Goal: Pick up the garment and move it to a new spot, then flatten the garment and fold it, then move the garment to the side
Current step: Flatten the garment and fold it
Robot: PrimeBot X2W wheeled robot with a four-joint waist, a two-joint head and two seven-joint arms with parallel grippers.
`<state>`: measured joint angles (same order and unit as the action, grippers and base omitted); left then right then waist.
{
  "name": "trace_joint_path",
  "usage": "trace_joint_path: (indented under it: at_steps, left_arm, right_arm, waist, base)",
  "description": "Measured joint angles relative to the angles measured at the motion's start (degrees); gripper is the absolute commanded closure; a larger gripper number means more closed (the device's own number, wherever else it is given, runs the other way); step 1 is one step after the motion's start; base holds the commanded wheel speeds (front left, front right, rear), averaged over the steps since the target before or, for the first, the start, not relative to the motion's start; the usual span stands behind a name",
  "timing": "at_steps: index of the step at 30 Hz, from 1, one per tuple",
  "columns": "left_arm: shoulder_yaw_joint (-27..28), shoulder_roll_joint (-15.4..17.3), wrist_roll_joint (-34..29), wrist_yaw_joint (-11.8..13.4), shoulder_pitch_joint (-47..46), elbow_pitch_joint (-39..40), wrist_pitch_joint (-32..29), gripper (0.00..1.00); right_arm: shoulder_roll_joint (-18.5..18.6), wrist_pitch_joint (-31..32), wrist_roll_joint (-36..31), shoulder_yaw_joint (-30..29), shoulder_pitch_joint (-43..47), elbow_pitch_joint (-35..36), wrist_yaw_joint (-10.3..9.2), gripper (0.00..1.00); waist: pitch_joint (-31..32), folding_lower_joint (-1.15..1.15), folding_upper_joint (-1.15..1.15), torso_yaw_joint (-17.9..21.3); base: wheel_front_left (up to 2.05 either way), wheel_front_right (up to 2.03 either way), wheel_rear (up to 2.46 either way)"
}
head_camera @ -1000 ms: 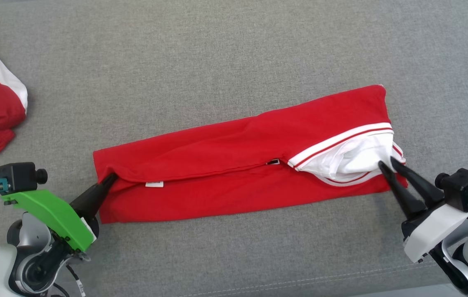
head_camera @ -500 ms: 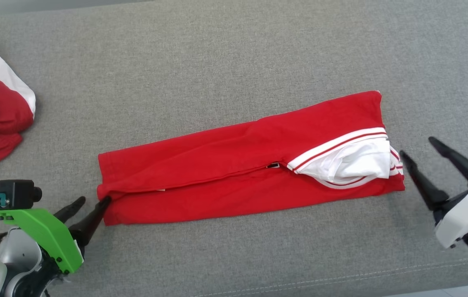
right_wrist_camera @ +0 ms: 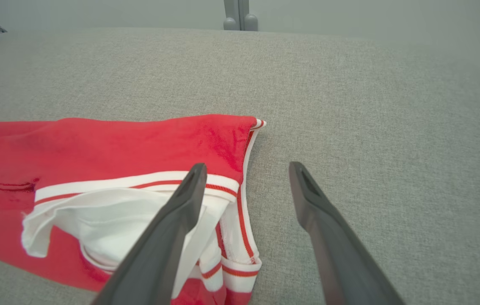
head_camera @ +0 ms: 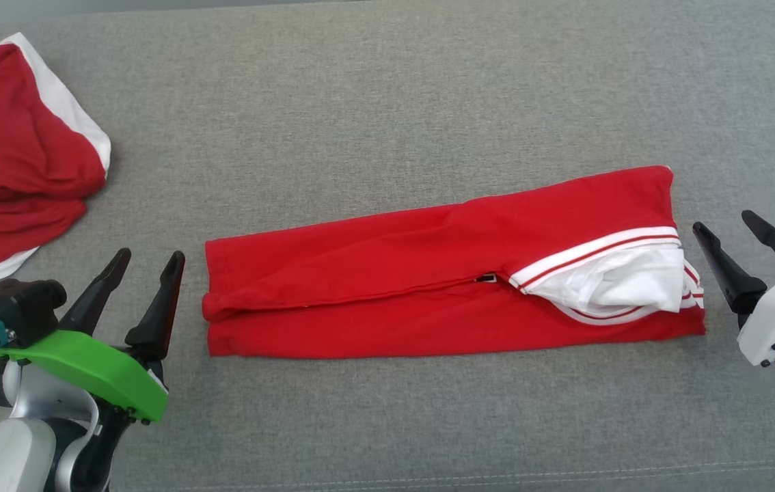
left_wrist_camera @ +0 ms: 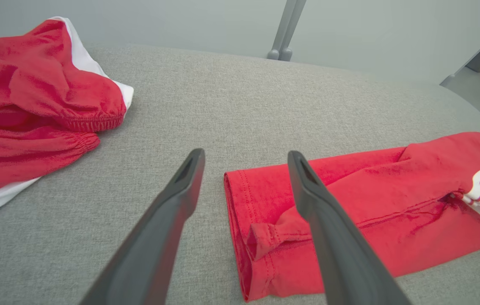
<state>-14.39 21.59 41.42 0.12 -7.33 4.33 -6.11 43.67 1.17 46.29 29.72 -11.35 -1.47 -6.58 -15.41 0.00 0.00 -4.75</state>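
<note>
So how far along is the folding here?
Done: the red garment with white striped trim lies on the grey fabric surface, folded lengthwise into a long narrow band. In hand: nothing; the left gripper and right gripper stand open beside its two ends, apart from it. Left, probably: folding the band across, then moving it aside.

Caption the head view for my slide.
Left tool and right tool open, flanking the folded red garment on grey upholstery.

Grey surface (head_camera: 387,89) open behind and in front of folded garment (head_camera: 387,287); crumpled red heap (head_camera: 18,157) blocks far-left corner.
</note>
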Motion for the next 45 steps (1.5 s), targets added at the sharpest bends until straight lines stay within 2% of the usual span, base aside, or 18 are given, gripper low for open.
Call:
trace_joint_path:
  at_steps: [9,13,19,27,28,31,38,45]
  left_arm:
    - [-1.0,-2.7,-2.9,2.0,0.3,0.7,5.3,0.0]
    - [-0.6,-2.9,-2.9,2.6,1.6,0.4,6.7,0.0]
    - [-0.6,-3.0,-3.6,2.9,2.6,0.5,8.3,0.0]
    - [-1.2,-3.9,-4.0,2.9,2.6,1.4,9.8,0.0]
    - [-1.3,-3.9,-4.0,2.9,2.6,1.5,9.8,0.0]
    - [-1.4,-4.1,-4.1,2.9,2.6,1.5,10.0,0.0]
    - [-0.8,-4.2,-4.1,3.1,2.6,1.6,10.5,0.0]
    - [-0.3,-4.4,-4.1,3.5,2.6,1.7,11.2,0.0]
  right_arm:
    - [-1.9,3.2,1.2,1.1,-1.2,-7.3,0.19,0.0]
    - [-2.0,5.1,1.4,2.3,-1.6,-9.8,1.08,0.0]
    - [-3.0,8.1,2.4,3.7,-3.0,-13.0,2.32,0.0]
    - [-3.8,10.1,6.3,2.3,-3.4,-16.6,3.03,0.0]
    - [-4.1,10.4,6.9,2.0,-3.5,-16.9,3.05,0.39]
    - [-5.0,11.1,9.4,0.9,-3.6,-17.9,3.54,1.0]
    - [-6.2,13.4,12.8,0.3,-5.1,-19.2,5.28,1.0]
    - [-6.1,14.6,13.0,0.0,-6.4,-19.9,6.68,1.0]
  waist:
    - [-0.9,0.0,0.0,-4.6]
    - [-1.1,0.0,0.0,-6.2]
    - [-1.0,0.0,0.0,-6.9]
    - [-0.8,0.0,0.0,-8.2]
    - [-0.8,0.0,0.0,-8.3]
    - [-0.9,0.0,0.0,-8.8]
    - [-1.0,0.0,0.0,-9.2]
    - [-0.5,0.0,0.0,-8.2]
  base:
    - [0.0,0.0,0.0]
    - [0.0,0.0,0.0]
    - [0.0,0.0,0.0]
    - [0.0,0.0,0.0]
    - [0.0,0.0,0.0]
    - [0.0,0.0,0.0]
    - [0.0,0.0,0.0]
    - [0.0,0.0,0.0]
